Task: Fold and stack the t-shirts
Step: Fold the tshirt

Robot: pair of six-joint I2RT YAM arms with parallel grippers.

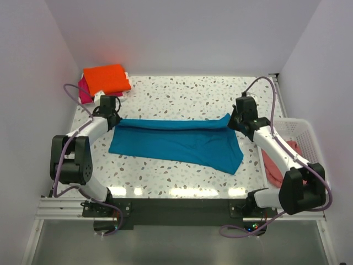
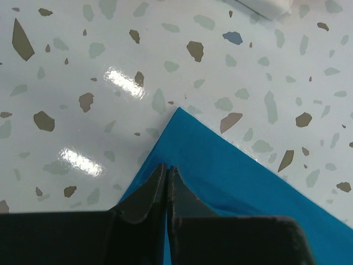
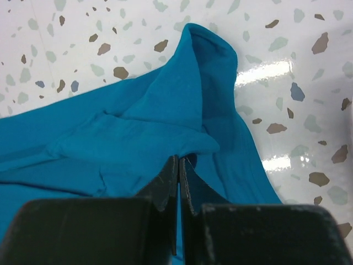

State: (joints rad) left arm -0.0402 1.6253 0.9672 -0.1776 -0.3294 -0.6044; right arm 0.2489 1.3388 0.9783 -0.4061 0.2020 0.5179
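Soft, light and limp, the teal shirt [image 1: 176, 144] lies folded lengthwise across the middle of the counter [image 1: 182, 91]; it is probably best held by its corners. The left gripper [image 2: 166, 168] and right gripper [image 3: 178, 160] each pinch a far corner, with cloth between the fingers, a detail only the wrist views show. Only the overhead view shows the orange shirt [image 1: 106, 78] at the far left corner.
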